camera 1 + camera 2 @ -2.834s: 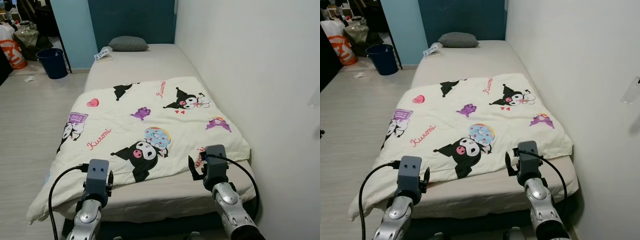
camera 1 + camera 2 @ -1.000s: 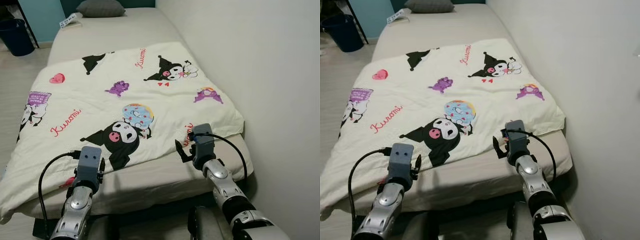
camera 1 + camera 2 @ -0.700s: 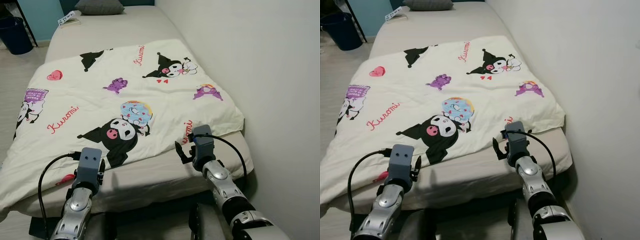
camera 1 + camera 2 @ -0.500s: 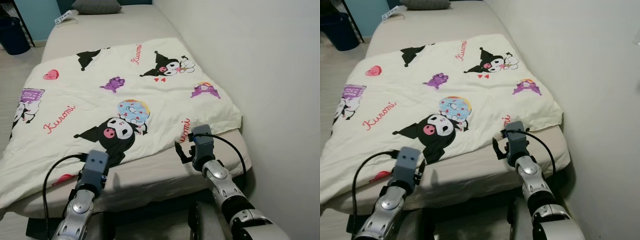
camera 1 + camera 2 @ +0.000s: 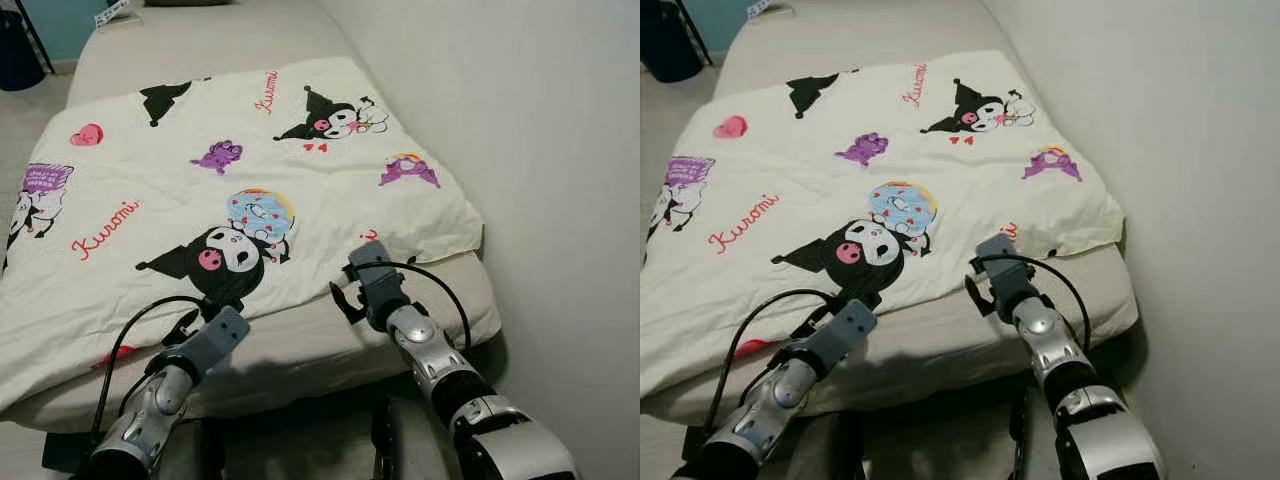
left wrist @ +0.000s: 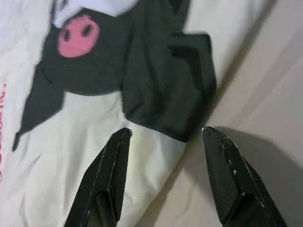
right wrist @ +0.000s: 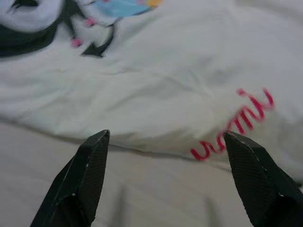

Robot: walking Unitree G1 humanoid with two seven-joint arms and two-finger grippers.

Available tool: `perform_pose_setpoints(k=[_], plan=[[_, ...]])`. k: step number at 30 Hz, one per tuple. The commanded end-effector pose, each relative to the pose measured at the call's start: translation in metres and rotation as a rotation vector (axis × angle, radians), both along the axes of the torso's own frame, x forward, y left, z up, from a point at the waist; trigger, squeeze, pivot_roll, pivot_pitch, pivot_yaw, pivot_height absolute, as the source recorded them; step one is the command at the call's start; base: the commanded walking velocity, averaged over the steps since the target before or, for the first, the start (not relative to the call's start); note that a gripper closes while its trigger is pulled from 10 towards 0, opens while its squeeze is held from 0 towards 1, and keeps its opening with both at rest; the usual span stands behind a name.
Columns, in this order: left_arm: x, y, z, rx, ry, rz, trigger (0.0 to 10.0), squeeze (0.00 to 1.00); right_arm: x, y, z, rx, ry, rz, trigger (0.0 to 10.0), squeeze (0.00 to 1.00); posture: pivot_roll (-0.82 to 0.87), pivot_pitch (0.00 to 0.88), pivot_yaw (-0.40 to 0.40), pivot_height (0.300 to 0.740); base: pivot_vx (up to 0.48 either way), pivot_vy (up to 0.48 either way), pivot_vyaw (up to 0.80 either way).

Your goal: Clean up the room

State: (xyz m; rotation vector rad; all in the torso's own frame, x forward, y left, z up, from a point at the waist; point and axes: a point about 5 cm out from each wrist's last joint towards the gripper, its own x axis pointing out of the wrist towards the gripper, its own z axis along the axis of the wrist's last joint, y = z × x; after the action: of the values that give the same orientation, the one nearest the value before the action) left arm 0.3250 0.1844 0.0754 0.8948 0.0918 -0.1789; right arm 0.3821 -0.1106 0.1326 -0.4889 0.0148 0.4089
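Observation:
A cream blanket (image 5: 250, 170) printed with black cartoon characters, hearts and red lettering lies spread over the beige bed (image 5: 300, 350). Its near edge stops short of the mattress foot. My left gripper (image 6: 165, 132) is open just above that near edge, its fingers (image 6: 113, 165) either side of the hem below the black character print (image 5: 215, 262). My right gripper (image 7: 165, 137) is open wide over the same edge further right, by the red lettering (image 7: 236, 127). In the left eye view both arms reach forward over the foot of the bed, left (image 5: 190, 322) and right (image 5: 345, 295).
A white wall (image 5: 560, 150) runs close along the bed's right side. Pale floor (image 5: 660, 110) lies to the left, with a dark blue bin (image 5: 665, 40) at the far left. A small white item (image 5: 110, 12) rests near the head of the bed.
The camera has tilted down and come closer to the bed. My left gripper has swung forward and inward to the blanket's hem; the right one has edged forward to it.

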Motion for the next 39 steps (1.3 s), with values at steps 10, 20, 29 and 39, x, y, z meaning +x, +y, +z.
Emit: perform_pose_setpoints(k=[10,20,29,39], plan=[[0.006,0.006,-0.004,0.32,-0.053,-0.048,10.0,0.0,-0.005,0.02,-0.001,-0.539,-0.226,0.225,10.0,1.0,0.04,0.396,-0.054,0.522,0.0,0.0,0.0],[0.013,0.017,0.002,0.449,-0.136,0.007,10.0,0.0,0.0,0.018,-0.005,-0.952,-0.385,0.222,10.0,0.0,0.07,0.432,-0.044,0.522,0.0,0.0,0.0],[0.012,0.008,0.022,0.375,-0.265,-0.01,10.0,0.0,0.005,0.011,0.0,-1.122,-0.494,0.171,10.0,0.0,0.17,0.454,-0.043,0.522,0.0,0.0,0.0],[-0.024,-0.003,0.043,0.236,-0.379,-0.051,10.0,0.0,0.011,-0.001,0.01,-1.254,-0.545,0.122,10.0,0.0,0.24,0.47,-0.037,0.522,0.0,0.0,0.0]])
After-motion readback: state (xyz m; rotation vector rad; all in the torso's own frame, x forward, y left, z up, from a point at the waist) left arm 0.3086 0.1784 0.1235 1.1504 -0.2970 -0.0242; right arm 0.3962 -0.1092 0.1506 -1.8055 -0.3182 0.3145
